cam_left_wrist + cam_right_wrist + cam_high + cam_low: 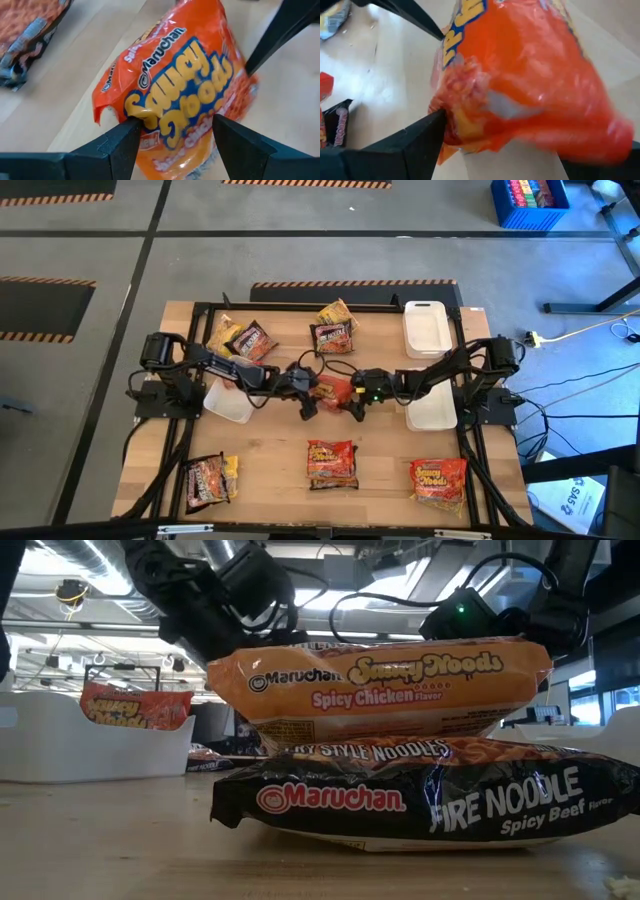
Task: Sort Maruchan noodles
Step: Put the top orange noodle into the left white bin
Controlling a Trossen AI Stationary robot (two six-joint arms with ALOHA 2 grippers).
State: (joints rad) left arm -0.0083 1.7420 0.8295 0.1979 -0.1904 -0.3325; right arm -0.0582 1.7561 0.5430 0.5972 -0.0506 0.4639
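Centre of the overhead frame: I have both arms converged on one orange packet. The left gripper straddles it with jaws spread wide, the wrapper pressed against both fingers; the right gripper brackets the opposite end, even wider. I cannot tell which arm carries the weight.

Sorting, as I judge it, is barely started. One packet stands in the white tray at the left of the level view. Loose packets remain across the table: a mixed group upper left, a pair upper centre, and three lots along the lower edge. Two white trays at right look unfilled.
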